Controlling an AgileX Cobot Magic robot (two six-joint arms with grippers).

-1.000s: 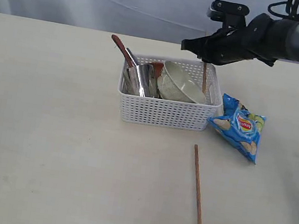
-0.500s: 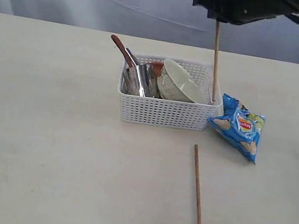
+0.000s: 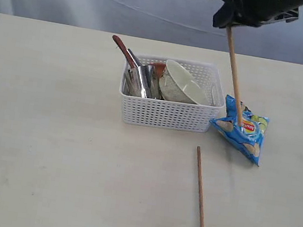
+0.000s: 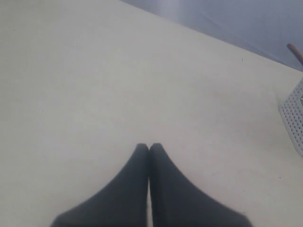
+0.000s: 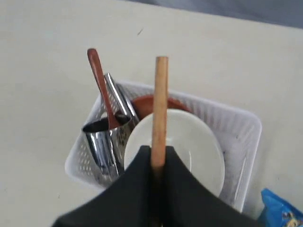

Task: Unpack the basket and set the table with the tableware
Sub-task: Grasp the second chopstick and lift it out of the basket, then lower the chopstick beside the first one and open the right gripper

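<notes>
Chopstick [image 3: 234,74] now lifted clear of basket [image 3: 165,115], tilted over chips bag [image 3: 249,138], pinched by right claw [image 5: 158,153], left claw [image 4: 149,147] pressed together

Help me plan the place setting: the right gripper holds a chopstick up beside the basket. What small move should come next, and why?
Probably carry the right gripper toward the lying chopstick on the table and lower the held chopstick beside it. The held one hangs tilted, clear of the basket, lower end in front of the chips bag, and its mate lies alone.
</notes>
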